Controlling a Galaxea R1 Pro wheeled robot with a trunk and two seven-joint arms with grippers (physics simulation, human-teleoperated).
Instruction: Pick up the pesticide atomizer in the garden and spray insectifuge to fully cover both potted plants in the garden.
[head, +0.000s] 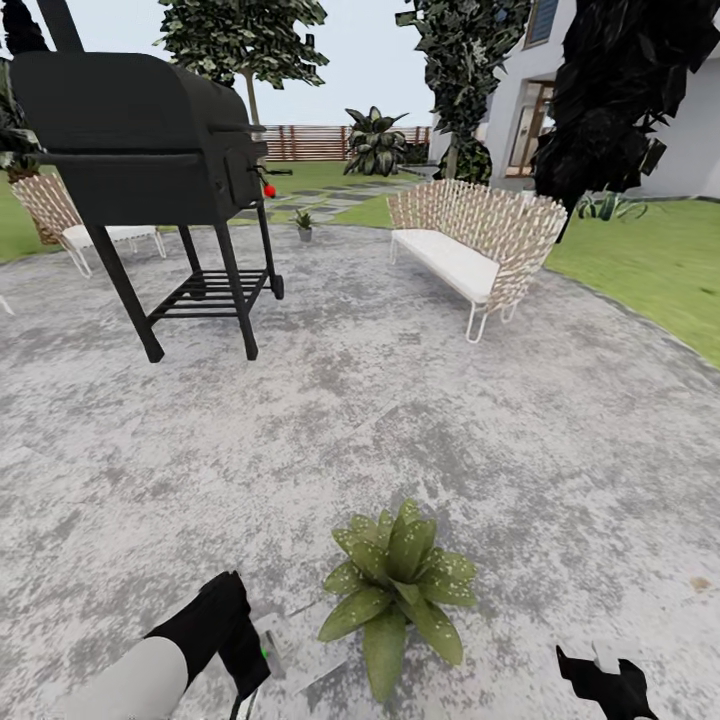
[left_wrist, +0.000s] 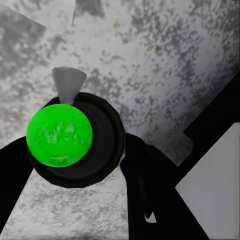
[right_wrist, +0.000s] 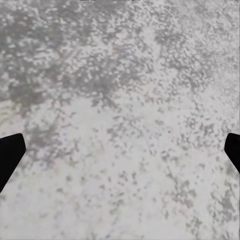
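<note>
A potted plant (head: 395, 585) with pointed green leaves stands on the patio right in front of me; fine whitish insectifuge specks (head: 447, 570) dot its right-hand leaves. The second potted plant (head: 303, 222) is small and far off at the patio's back edge. My left gripper (head: 243, 640) hangs just left of the near plant, shut on the pesticide atomizer (left_wrist: 75, 142), a dark round bottle whose top glows green here. A pale grey cone (left_wrist: 68, 82) fans out from its nozzle. My right gripper (head: 600, 678) is low to the plant's right, open over bare stone.
A black grill (head: 150, 150) on legs stands at the back left, with a red knob (head: 268, 190) beside it. A wicker sofa (head: 478, 245) sits at the back right and a wicker chair (head: 60, 215) at far left. Grass (head: 650, 270) borders the grey patio (head: 400, 400).
</note>
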